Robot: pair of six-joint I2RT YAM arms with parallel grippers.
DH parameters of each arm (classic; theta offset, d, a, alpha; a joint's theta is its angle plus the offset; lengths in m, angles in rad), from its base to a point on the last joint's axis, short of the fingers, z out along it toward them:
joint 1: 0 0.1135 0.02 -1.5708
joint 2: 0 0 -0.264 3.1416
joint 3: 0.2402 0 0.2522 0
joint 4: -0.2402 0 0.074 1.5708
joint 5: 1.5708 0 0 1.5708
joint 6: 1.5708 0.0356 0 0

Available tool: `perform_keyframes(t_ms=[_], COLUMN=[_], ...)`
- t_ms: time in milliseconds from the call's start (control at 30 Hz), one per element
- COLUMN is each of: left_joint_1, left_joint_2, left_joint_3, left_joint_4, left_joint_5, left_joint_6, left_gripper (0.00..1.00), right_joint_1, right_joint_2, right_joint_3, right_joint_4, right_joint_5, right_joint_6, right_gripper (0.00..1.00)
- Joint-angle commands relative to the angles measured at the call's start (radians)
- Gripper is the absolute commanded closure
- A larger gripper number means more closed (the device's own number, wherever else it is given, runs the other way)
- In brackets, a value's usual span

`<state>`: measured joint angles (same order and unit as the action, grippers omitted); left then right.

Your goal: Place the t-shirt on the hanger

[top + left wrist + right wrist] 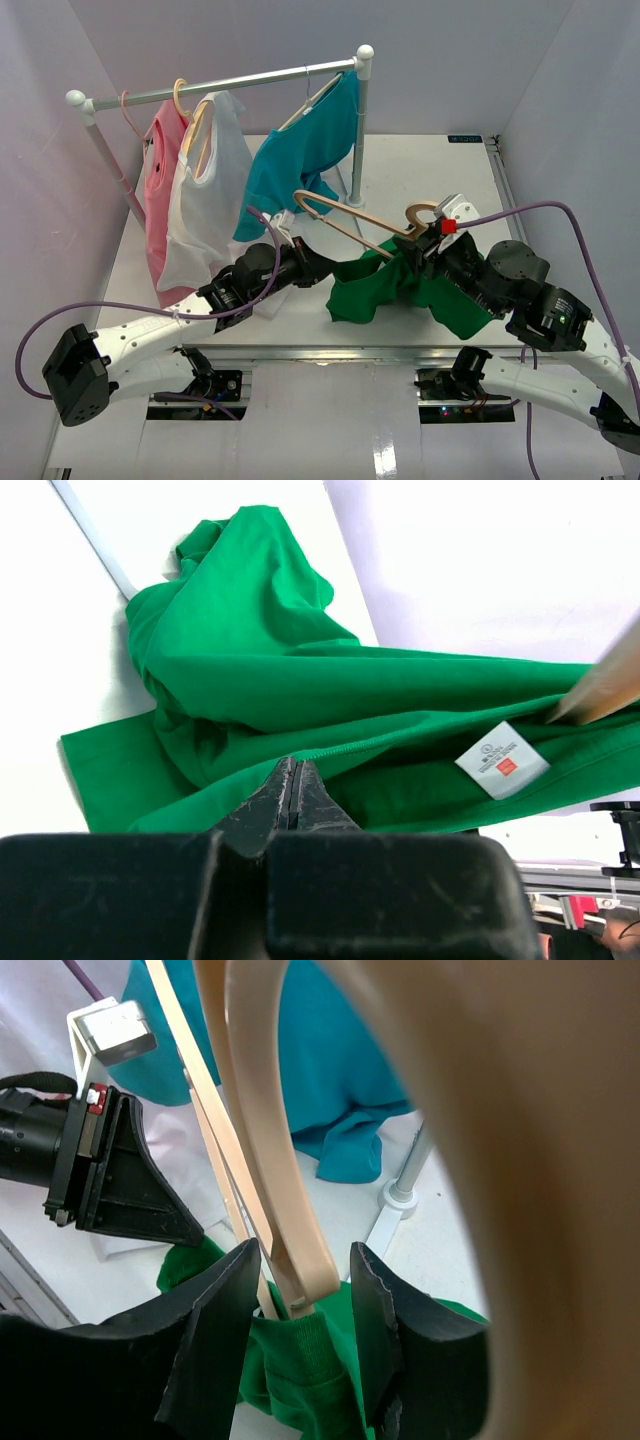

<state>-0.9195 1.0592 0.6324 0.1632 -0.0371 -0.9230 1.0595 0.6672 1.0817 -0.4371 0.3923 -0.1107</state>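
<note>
The bright green t-shirt [365,290] hangs in a bunch over the table's near middle, its white label [502,760] showing. The beige hanger [362,214] is held up tilted, its bare arm pointing left. My right gripper [427,243] is shut on the hanger's neck [285,1190], where the shirt's ribbed collar [310,1345] wraps the wood. The hook is a blur close to the right wrist camera. My left gripper [292,765] is shut at the shirt's left side, with its tips meeting on a hem of the green cloth [260,650]. One hanger arm [605,685] enters the cloth.
A clothes rack's rail [220,88] crosses the back. It carries a pink shirt [162,190], a white shirt [205,200] and a teal t-shirt [300,150]. The rack's right post [358,140] stands just behind the hanger. Walls close in on both sides.
</note>
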Motion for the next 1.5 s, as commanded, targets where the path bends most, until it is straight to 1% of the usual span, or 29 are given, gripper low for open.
perform_keyframes(t_ms=[0, 100, 167, 300, 500, 667, 833, 1000, 1100, 1200, 1300, 1400, 1467], left_joint_1=[0.001, 0.023, 0.043, 0.085, 0.197, 0.218, 0.220, 0.219, 0.219, 0.218, 0.217, 0.216, 0.209], left_joint_2=[-0.032, -0.064, -0.084, -0.081, -0.082, -0.076, -0.018, 0.022, 0.041, 0.049, 0.073, 0.110, 0.124], left_joint_3=[0.046, 0.117, 0.179, 0.309, 0.393, 0.462, 0.571, 0.598, 0.608, 0.622, 0.647, 0.673, 0.685], left_joint_4=[-0.122, -0.250, -0.322, -0.467, -0.539, -0.580, -0.626, -0.597, -0.572, -0.554, -0.554, -0.554, -0.551], left_joint_5=[-0.035, -0.116, -0.155, -0.233, -0.177, -0.185, -0.164, -0.023, 0.118, 0.219, 0.274, 0.339, 0.372], left_joint_6=[0.025, 0.048, 0.060, 0.078, 0.099, 0.132, 0.191, 0.256, 0.281, 0.296, 0.316, 0.316, 0.311], left_gripper=[1.00, 1.00, 1.00, 1.00, 1.00, 1.00, 1.00, 1.00, 1.00, 1.00, 1.00, 1.00, 1.00], right_joint_1=[-0.002, -0.003, -0.003, -0.003, -0.003, -0.003, -0.003, -0.003, -0.003, -0.003, -0.002, -0.003, -0.001], right_joint_2=[-0.013, -0.025, -0.061, -0.130, -0.188, -0.181, -0.159, -0.106, -0.030, 0.031, 0.120, 0.181, 0.207], right_joint_3=[-0.017, -0.024, -0.062, -0.106, -0.142, -0.138, -0.127, -0.115, -0.094, -0.077, -0.049, -0.032, -0.038], right_joint_4=[0.023, -0.029, -0.035, -0.054, -0.100, -0.163, -0.188, -0.167, -0.130, -0.071, -0.033, -0.001, 0.049], right_joint_5=[0.005, -0.024, -0.041, -0.020, -0.038, -0.044, -0.079, -0.081, -0.081, -0.092, -0.126, -0.146, -0.158], right_joint_6=[-0.003, 0.018, 0.040, 0.061, 0.086, 0.087, 0.081, 0.075, 0.076, 0.069, 0.063, 0.062, 0.065], right_gripper=[0.92, 0.92, 0.92, 0.92, 0.92, 0.92, 0.92, 0.92, 0.92, 0.92, 0.92, 0.92, 0.92])
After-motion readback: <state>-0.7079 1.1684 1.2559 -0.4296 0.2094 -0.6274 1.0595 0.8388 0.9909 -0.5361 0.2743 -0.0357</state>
